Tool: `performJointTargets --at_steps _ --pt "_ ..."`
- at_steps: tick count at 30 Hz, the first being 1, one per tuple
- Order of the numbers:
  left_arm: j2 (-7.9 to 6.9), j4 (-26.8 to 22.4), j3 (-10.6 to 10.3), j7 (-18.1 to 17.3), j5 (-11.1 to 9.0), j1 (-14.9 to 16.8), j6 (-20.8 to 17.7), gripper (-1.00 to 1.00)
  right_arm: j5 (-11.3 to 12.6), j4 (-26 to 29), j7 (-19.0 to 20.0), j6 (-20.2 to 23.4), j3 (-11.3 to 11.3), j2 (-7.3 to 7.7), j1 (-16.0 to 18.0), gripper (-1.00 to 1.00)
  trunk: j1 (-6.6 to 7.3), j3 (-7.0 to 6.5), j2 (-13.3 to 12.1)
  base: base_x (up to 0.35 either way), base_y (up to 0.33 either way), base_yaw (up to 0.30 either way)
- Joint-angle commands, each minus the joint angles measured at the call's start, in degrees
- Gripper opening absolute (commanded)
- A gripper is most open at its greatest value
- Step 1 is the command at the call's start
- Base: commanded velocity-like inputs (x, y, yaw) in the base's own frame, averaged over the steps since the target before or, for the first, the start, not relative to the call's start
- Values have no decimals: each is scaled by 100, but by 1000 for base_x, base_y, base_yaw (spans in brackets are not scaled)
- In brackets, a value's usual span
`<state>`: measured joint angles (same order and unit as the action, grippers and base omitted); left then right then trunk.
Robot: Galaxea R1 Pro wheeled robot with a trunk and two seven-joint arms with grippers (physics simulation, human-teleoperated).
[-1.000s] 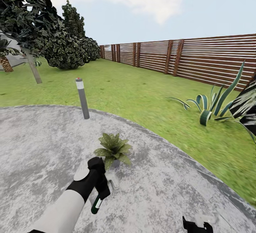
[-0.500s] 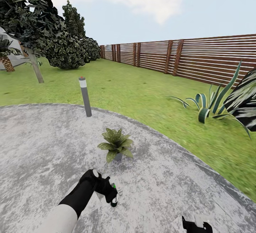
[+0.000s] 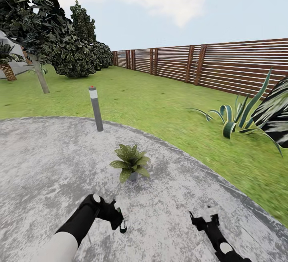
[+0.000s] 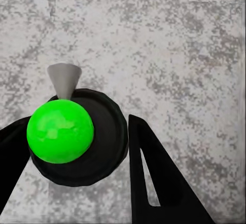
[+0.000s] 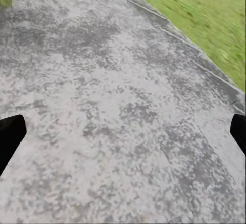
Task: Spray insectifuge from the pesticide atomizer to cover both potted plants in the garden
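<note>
You have the atomizer (image 4: pixel 69 134) clasped in your left fingers (image 4: pixel 154 183), right fingers (image 5: pixel 10 137) spread empty, the plant (image 3: pixel 130 161) at twelve o'clock apparently unsprayed.

Potted plant (image 3: pixel 131 161) on the patio (image 3: pixel 44 166), bollard (image 3: pixel 96 108) behind-left, agave (image 3: pixel 236 118) far right.

A round grey paved patio (image 3: pixel 48 166) fills the near ground, with a green lawn (image 3: pixel 160 102) beyond it. A brown slatted fence (image 3: pixel 224 68) runs along the far right. Dark trees (image 3: pixel 48 34) stand far left, and a grey bollard light (image 3: pixel 96 109) rises at the patio's edge. A striped agave (image 3: pixel 236 118) grows on the right under a bright, cloudy sky (image 3: pixel 160 2).
</note>
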<state>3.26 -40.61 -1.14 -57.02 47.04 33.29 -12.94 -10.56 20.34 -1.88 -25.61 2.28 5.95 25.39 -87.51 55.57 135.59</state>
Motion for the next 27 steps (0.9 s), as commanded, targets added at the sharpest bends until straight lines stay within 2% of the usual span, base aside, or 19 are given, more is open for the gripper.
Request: performJointTargets --at_steps 1,3,5,6,7,9,12,16,17,18,19,22,24,27 --pt "5 29 0 -28 6 2 55 -100 -467 145 368 5 13 -10 18 100 1 6 2 0 0 0" --pt "-5 55 5 -53 6 2 256 -100 -870 241 1226 28 2 -16 182 100 1 6 2 0 0 0" --pt "-38 96 -10 -75 38 10 329 -100 -984 261 1798 37 0 8 426 100 1 6 2 0 0 0" --pt "-98 109 -49 -84 85 55 340 -100 -1090 266 2282 38 0 27 481 100 1 6 2 0 0 0" --pt "-284 119 -64 -93 85 90 343 -100 -1198 269 2674 39 0 39 545 100 1 6 2 0 0 0" --pt "-477 191 -74 -97 81 106 361 -100 -1243 269 2835 39 0 45 611 100 1 6 2 0 0 0" --pt "-534 223 -78 -98 92 107 523 -100 -1253 259 2878 35 0 46 630 100 1 6 2 0 0 0" --pt "-537 229 -94 -115 113 99 592 -100 -1259 243 2894 19 16 33 634 100 1 6 2 0 0 0" --pt "-543 229 -181 -116 118 100 596 -100 -1291 242 2895 15 137 25 634 100 1 6 2 0 0 0" --pt "-546 229 -388 -116 123 105 594 -100 -1411 249 2894 13 462 21 634 100 1 6 2 0 0 0" --pt "-546 229 -495 -118 128 107 592 -100 -1448 256 2894 13 583 17 634 100 1 6 2 0 0 0" --pt "-546 233 -557 -124 129 103 591 -100 -1463 261 2988 13 643 -15 634 100 1 6 2 0 0 0" --pt "-546 237 -676 -125 161 99 591 -100 -1466 327 3362 13 655 -41 634 100 1 6 2 0 0 0" --pt "-522 238 -897 -125 332 74 605 -100 -1460 646 3876 20 659 -53 634 100 1 6 2 0 0 0"
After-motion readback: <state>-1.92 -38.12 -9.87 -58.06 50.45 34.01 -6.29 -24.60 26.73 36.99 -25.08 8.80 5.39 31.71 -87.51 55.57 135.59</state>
